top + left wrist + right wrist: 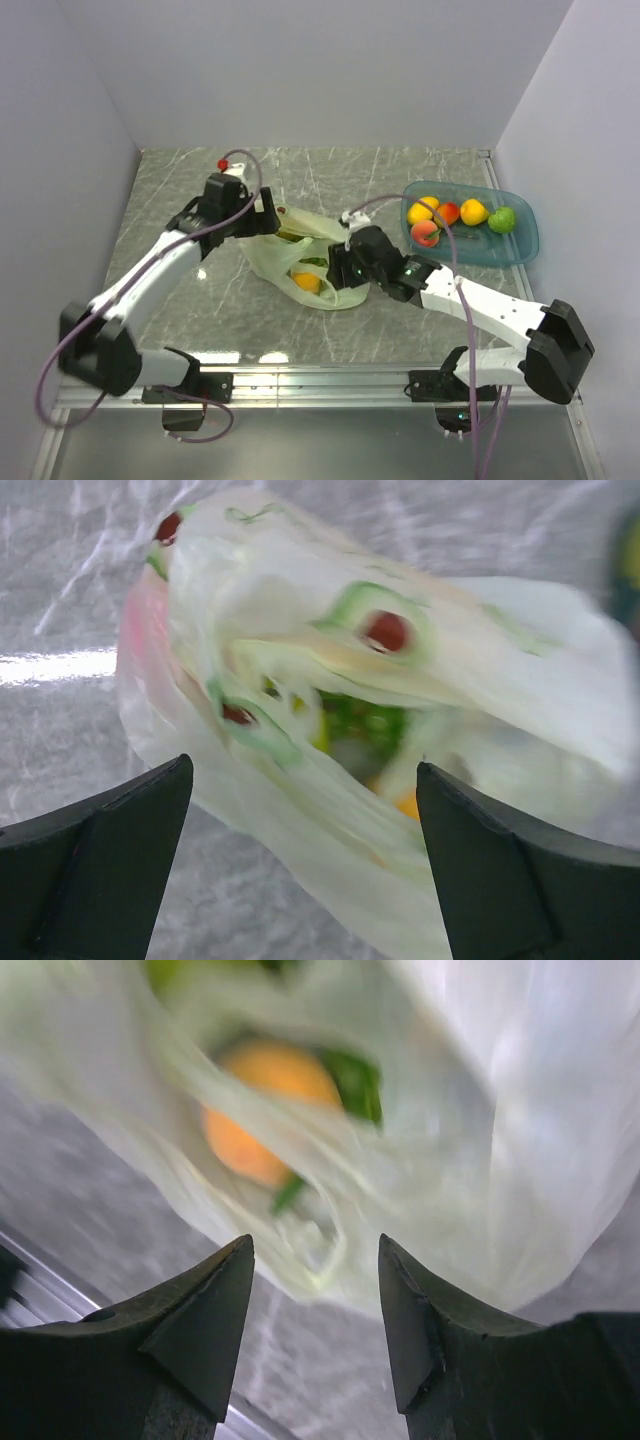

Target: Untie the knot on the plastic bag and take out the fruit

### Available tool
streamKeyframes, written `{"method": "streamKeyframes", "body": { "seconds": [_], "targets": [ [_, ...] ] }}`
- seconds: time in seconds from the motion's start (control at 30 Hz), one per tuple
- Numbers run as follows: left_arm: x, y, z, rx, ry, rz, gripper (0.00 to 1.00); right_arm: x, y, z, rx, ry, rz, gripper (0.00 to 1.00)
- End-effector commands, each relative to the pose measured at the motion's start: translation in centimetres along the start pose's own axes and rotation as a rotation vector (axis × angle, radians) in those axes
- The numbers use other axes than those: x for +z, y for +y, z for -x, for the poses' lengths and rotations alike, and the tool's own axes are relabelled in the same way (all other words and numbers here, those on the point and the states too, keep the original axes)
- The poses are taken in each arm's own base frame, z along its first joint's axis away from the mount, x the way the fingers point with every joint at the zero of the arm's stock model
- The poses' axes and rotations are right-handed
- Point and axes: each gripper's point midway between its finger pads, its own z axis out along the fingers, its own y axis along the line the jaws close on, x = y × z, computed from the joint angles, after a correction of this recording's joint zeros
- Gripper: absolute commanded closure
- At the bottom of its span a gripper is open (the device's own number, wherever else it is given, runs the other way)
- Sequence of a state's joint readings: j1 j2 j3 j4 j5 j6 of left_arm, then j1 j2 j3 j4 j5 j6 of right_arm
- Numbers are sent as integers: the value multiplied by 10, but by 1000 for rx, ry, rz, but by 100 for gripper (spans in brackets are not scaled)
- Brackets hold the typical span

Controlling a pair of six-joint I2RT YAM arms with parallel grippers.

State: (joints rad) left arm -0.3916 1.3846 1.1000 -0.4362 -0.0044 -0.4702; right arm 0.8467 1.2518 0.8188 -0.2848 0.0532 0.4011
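the left gripper (303, 770) jaws stand wide apart, holding nothing, just short of the plastic bag (268, 255), which lies mid-way across the table (180, 200) between both arms. the right gripper (315, 1242) jaws, also parted and empty, face its other side, where an orange fruit (255, 1110) shows through the film. the bag's red-and-green print (385, 630) is too blurred to read.

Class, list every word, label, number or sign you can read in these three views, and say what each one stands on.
No text can be read in any view.
On the bag: green and red printed marks, too blurred to tell whether they are letters.
On the tray and the table: no lettering shows.
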Motion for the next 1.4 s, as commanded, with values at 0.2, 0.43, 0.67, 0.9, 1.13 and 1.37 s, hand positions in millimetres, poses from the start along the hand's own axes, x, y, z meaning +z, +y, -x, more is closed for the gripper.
{"method": "streamKeyframes", "body": {
  "seconds": [0.2, 0.43, 0.67, 0.9, 1.13, 1.37],
  "targets": [
    [-74, -46, -24, -78, -60, -247, 1, 9, 46, 65, -200, -102, 155, 33],
    [-71, -54, -43, -62, -32, -262, 1, 46, 64, 69, -285, -80, 228, 31],
    [-75, -54, -63, 32, -69, -315, 1, 78, 68, 75, -281, -73, 217, 38],
    [-65, -50, -73, 98, -90, -306, 1, 87, 67, 67, -272, -44, 220, 87],
    [-64, -41, -65, 85, -151, -267, 1, 55, 63, 81, -189, -136, 229, 100],
    [-54, -52, -57, 115, -176, -299, 1, 33, 62, 87, -150, -181, 253, 100]
  ]
}}
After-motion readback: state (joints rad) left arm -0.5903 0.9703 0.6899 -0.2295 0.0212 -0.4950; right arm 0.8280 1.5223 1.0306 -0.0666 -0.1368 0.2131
